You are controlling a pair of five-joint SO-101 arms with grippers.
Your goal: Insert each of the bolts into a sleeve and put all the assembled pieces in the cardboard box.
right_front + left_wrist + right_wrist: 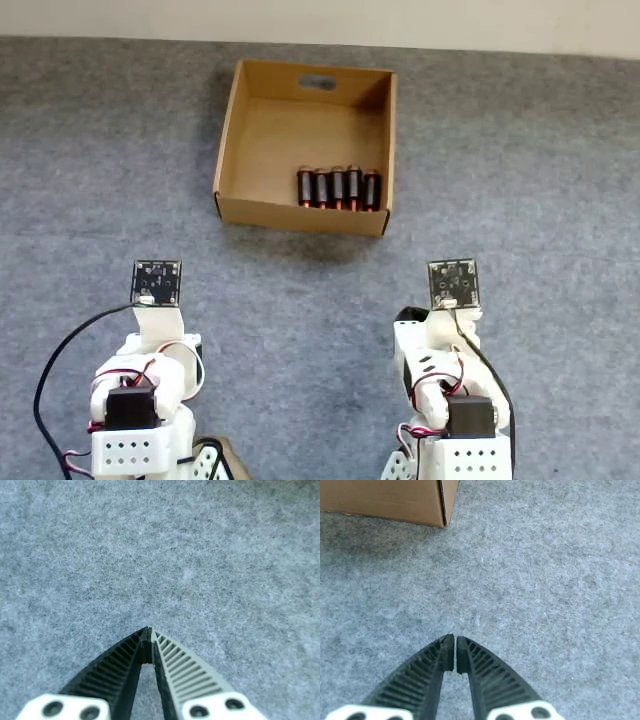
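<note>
The left gripper [148,630], one finger black and one pale, is pinched tight on nothing above the grey felt table cover [90,150]. In the middle, the open brown cardboard box [300,214] holds five dark, orange-banded bolt-and-sleeve pieces [339,188] in a row against its near wall toward the right corner, each long axis running from the arms toward the far wall; which end is the bolt head is too small to tell. The right gripper [455,640] has its black jaws closed empty, and its wrist view cuts the box off to one corner.
</note>
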